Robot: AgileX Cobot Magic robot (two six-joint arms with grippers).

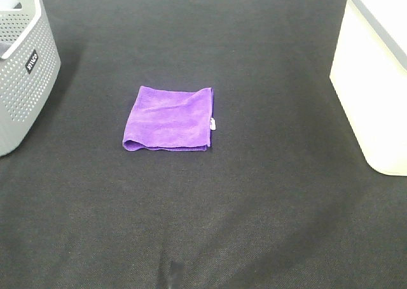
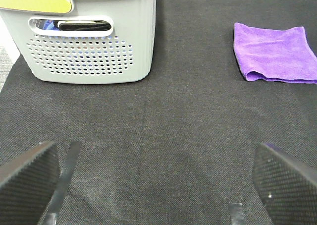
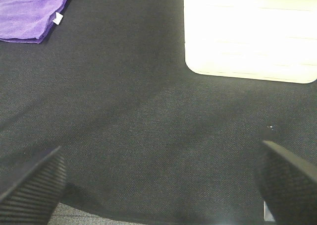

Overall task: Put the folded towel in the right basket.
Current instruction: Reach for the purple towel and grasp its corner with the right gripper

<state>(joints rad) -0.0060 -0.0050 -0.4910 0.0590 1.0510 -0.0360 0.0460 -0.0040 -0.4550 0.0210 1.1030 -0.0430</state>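
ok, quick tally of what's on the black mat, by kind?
Towels: 1, the purple folded towel
Baskets: 2, the grey basket and the white basket
Total: 3

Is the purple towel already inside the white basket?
No, the purple towel lies on the black mat, apart from the white basket.
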